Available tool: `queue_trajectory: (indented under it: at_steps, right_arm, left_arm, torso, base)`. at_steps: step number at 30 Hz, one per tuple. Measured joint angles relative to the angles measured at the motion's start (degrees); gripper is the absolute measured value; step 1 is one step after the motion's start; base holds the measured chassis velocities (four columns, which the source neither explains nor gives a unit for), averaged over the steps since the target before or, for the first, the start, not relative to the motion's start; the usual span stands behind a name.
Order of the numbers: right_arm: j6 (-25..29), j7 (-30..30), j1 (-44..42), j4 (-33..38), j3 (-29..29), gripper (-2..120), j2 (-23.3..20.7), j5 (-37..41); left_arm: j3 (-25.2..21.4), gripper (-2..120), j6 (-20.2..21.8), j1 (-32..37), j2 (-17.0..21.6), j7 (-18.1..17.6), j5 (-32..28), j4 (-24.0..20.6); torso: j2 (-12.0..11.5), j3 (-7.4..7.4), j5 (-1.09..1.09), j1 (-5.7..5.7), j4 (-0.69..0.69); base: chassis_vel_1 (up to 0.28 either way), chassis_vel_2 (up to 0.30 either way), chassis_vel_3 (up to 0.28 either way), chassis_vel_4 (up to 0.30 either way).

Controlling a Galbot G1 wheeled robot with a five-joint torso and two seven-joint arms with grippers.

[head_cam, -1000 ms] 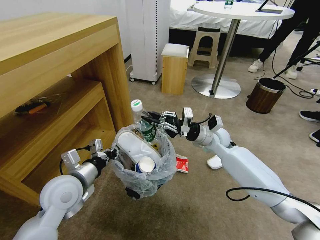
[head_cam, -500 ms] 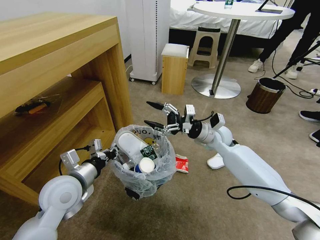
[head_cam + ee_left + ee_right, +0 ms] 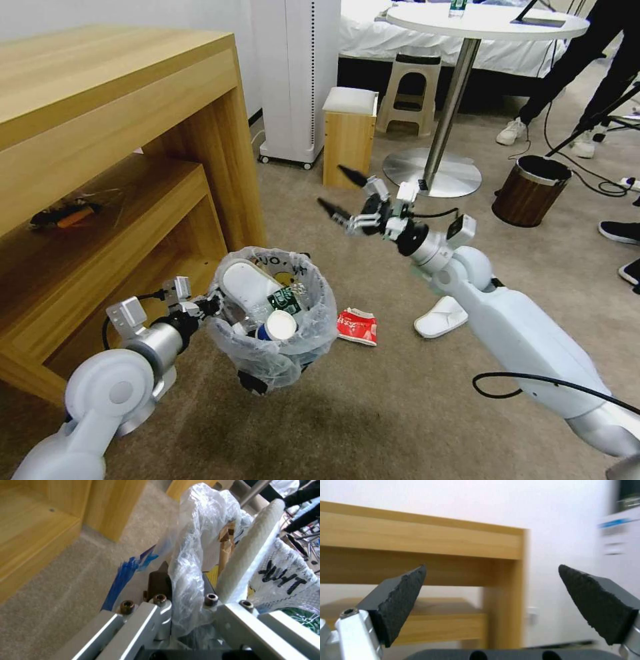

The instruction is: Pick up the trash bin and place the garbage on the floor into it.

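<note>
Head view: left gripper clamped on the left rim of the trash bin, bin held clear of the floor just in front of the wooden desk. Left wrist view, same grip from close up: fingers pinched together on the crinkled white bag folded over the rim, black letters on the plastic beside them. Inside the bin, counted: one white slipper standing on end, one blue-white cup with its mouth up, one green-labelled bottle lying between them. Right gripper raised well above and beyond the bin, holding nothing, its two dark fingertips spread wide apart. Right wrist view: both black pads far from each other, only the desk and a pale wall between them. On the floor, still outside the bin: one red wrapper just beside the bin on the robot's right, one white slipper a little farther right, partly under the right arm. Farther back: one brown wood-grain bin with a metal rim, one round white table on a metal foot, one small wooden stool, one plastic stool, one tall white appliance on castors.
</note>
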Motion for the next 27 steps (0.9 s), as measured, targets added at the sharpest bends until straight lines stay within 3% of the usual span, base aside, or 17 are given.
queue_trajectory:
  at_steps: [8,17,27]
  right_arm:
    - [2.15,7.37,-5.74,0.75,6.23,100,-2.13,-2.23]
    - [4.23,8.72,-13.18,0.56,12.8,100,-3.27,-4.46]
    - [5.41,8.91,-16.88,1.83,15.22,100,-3.86,-3.23]
  left_arm:
    - [-2.48,2,-0.43,1.55,-0.56,-0.8,-0.45,-1.01]
    - [-3.52,2,-0.59,2.37,-0.88,-1.09,-0.58,-1.58]
    - [-3.58,2,-0.57,2.88,-1.01,-1.18,-0.27,-2.48]
  torso:
    - [0.0,0.0,0.0,0.0,0.0]
    - [0.0,0.0,0.0,0.0,0.0]
    - [0.0,0.0,-0.01,0.0,0.0]
  base:
    - [0.0,0.0,0.0,0.0]
    - [0.0,0.0,0.0,0.0]
    - [0.0,0.0,0.0,0.0]
